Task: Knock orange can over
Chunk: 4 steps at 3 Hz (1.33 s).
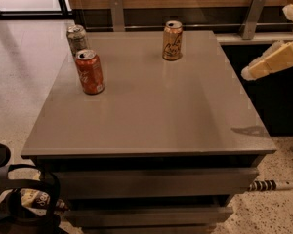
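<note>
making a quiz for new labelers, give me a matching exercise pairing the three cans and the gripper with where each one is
Things
1. pale golden-orange drink can with dark script
2. deep red-orange can with white lettering
3. silver-grey can
4. pale yellow two-finger gripper

Places
A. in the air beyond the right edge of the grey table
B. far left corner of the tabletop
C. near the back edge, right of centre
D. left side, just in front of another can

Pairs: 1-C, 2-D, 3-B, 4-A

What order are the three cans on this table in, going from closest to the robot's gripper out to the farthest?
The gripper hangs past the table's right edge.
1. the orange can, back centre.
2. the red-orange can, left side.
3. the silver-grey can, back left corner.
</note>
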Available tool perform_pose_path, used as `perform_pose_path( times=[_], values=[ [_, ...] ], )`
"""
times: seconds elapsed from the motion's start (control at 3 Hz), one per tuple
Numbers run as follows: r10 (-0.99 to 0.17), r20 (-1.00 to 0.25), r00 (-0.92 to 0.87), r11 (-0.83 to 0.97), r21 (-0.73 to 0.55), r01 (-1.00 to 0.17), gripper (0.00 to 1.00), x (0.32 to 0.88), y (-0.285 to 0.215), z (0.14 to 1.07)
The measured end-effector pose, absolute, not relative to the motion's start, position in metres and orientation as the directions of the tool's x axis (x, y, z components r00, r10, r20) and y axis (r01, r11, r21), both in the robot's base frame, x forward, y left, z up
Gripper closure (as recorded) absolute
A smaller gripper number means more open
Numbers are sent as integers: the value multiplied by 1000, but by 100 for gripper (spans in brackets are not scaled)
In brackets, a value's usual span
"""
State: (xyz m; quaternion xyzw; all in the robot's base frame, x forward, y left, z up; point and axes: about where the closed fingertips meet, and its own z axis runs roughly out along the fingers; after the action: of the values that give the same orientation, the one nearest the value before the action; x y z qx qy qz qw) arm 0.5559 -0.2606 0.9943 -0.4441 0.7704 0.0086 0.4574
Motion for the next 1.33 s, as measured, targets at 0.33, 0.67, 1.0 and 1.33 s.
perform_pose_path(
  times=[0.33, 0.67, 1.0, 1.33],
  values=[
    [-579, -804, -137, 656, -359, -664, 0, 599, -258, 1004],
    [-579, -804, -137, 656, -359, -664, 0, 599, -258, 1004],
    [-544, -826, -148, 672, -324, -666, 0, 626, -261, 1000],
    [-491, -857, -157, 688, -271, -674, 0, 670, -261, 993]
  ],
)
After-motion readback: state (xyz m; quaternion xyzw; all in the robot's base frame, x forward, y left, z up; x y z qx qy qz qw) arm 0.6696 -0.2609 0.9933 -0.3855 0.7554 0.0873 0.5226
